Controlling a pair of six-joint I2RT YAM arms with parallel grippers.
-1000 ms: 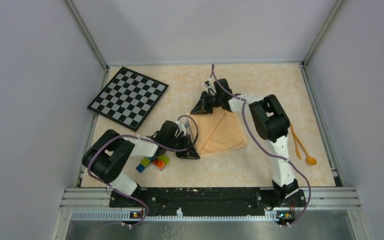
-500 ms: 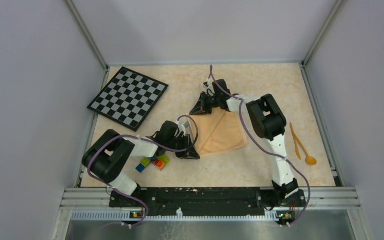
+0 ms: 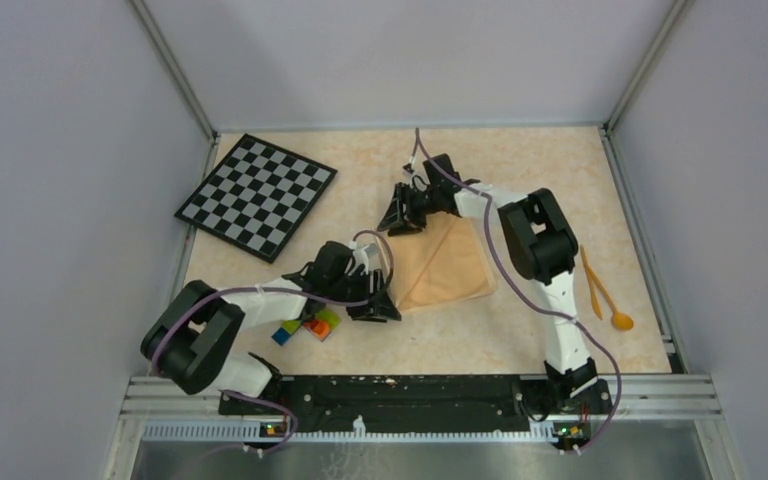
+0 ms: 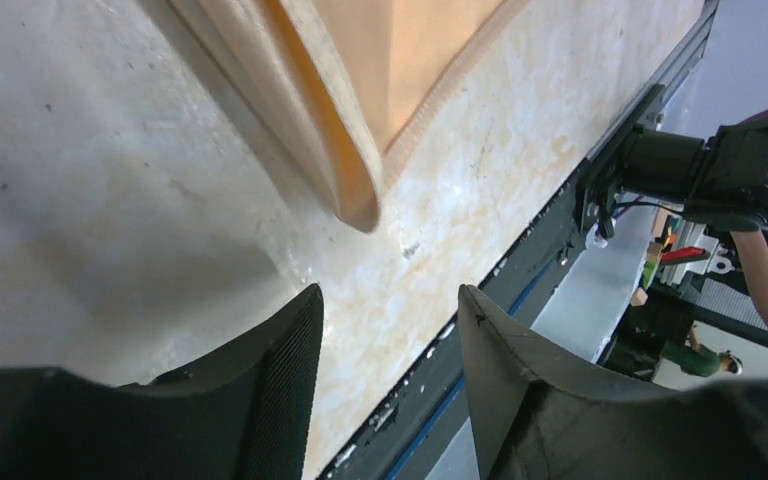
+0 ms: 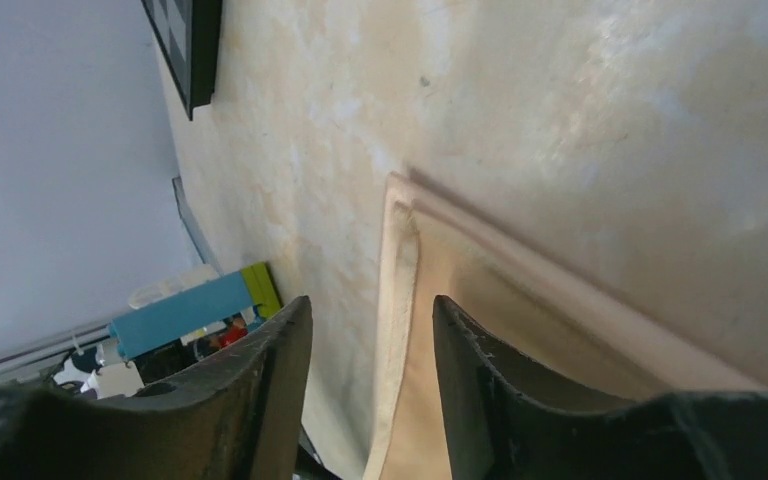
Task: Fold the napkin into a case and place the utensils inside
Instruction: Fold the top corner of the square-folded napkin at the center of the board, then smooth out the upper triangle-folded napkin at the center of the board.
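The peach-orange napkin [image 3: 447, 263] lies folded flat in the middle of the table. My left gripper [image 3: 376, 306] sits at its near-left corner, open, with the folded corner [image 4: 358, 200] lying just ahead of the empty jaws [image 4: 390, 292]. At the far corner is my right gripper [image 3: 400, 216], also open [image 5: 371, 302]; the napkin [image 5: 490, 290] hem runs under the gap, unpinched. The orange-yellow utensils [image 3: 600, 290], one a spoon, lie on the table to the right, beyond the right arm.
A black-and-white checkerboard [image 3: 256, 193] lies at the back left. Coloured toy bricks [image 3: 307, 326] sit under the left forearm. The metal rail [image 3: 410, 395] runs along the near edge, and frame posts border both sides.
Both grippers have opened and let go of the napkin, which now rests folded on the table. The left arm's base link has swung a little to the left.
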